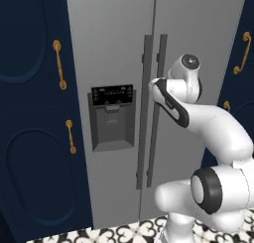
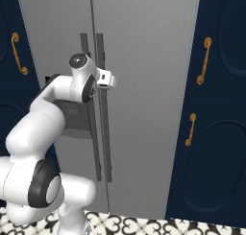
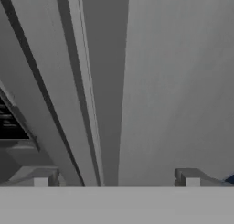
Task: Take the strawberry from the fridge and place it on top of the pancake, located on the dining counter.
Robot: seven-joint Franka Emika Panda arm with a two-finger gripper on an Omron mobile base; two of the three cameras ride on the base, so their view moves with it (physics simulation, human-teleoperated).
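Both doors of the fridge [image 1: 119,63] are shut, the strawberry presumably inside. Gripper [image 3: 116,179] spread wide, facing the right door's handle [image 1: 158,108]; next: straddle it, close, pull.

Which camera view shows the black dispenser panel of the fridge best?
The left base view: the dispenser panel faces the camera, whole and unblocked, on the fridge. In the right base view the arm hides most of it. The hand view catches a dark corner of it.

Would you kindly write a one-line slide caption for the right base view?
White Franka arm raises its two-finger gripper to the dark grey vertical bar handles of the closed light grey two-door fridge, flanked by navy cabinets.
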